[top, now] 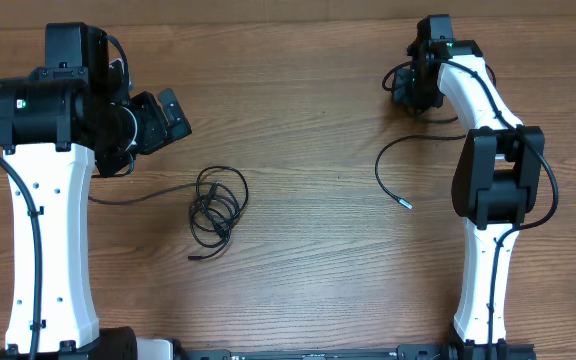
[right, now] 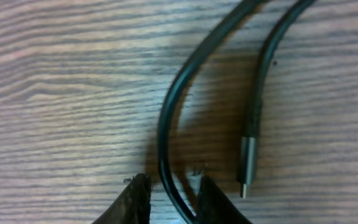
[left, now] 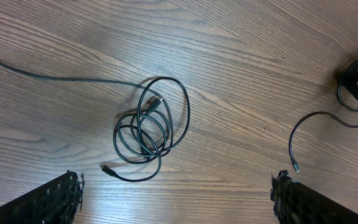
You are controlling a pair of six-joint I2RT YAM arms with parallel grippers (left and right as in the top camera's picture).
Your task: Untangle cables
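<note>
A tangle of thin black cables (top: 216,205) lies coiled at the table's centre-left, also in the left wrist view (left: 151,127). One strand (left: 55,78) trails off to the left, and a plug tip (left: 107,168) sticks out below. My left gripper (top: 163,118) hovers wide open above and left of the coil, its fingers (left: 61,193) far apart with nothing between them. A separate curved cable (top: 383,170) lies at the right. At the back right, my right gripper (top: 413,90) is down on the table. Its fingertips (right: 138,182) closely flank a cable (right: 166,124), with a gap still on the left side. A metal plug tip (right: 247,162) lies just right of them.
The wooden table (top: 308,120) carries both white arms, with the left arm (top: 53,220) along the left side and the right arm (top: 493,200) along the right. Thicker black cords (top: 543,190) run along the arms.
</note>
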